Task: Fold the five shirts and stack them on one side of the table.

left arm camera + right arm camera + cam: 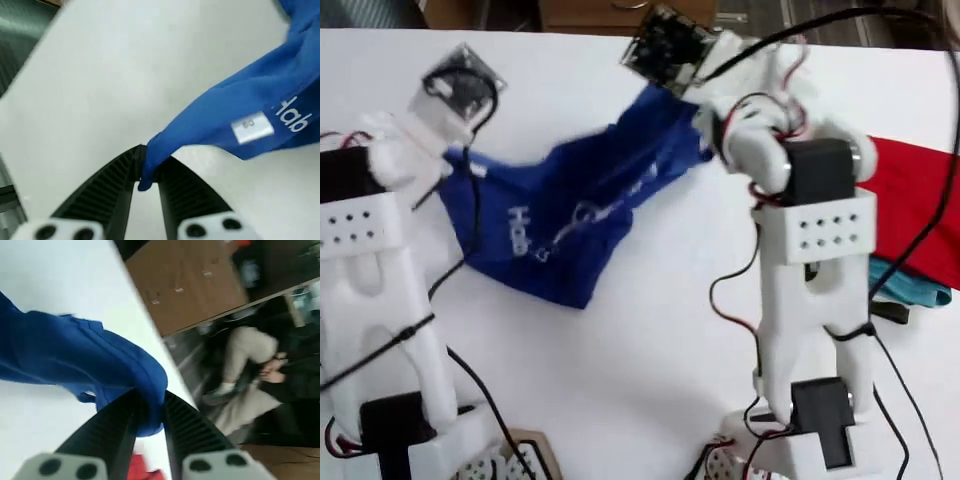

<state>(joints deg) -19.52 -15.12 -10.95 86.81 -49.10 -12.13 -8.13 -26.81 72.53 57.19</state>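
Left pincer (150, 165) and right pincer (151, 405) each clamp the blue shirt (580, 220), stretched lengthwise between them

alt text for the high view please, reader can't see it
A blue shirt is held stretched over a white table, the left gripper pinching one end and the right gripper the other. A red shirt and a teal cloth lie at the table's right side.

I see a blue shirt (580, 220) with white lettering, a plain red shirt (915, 205), a teal garment (920, 290), and my white tabletop (620, 380).
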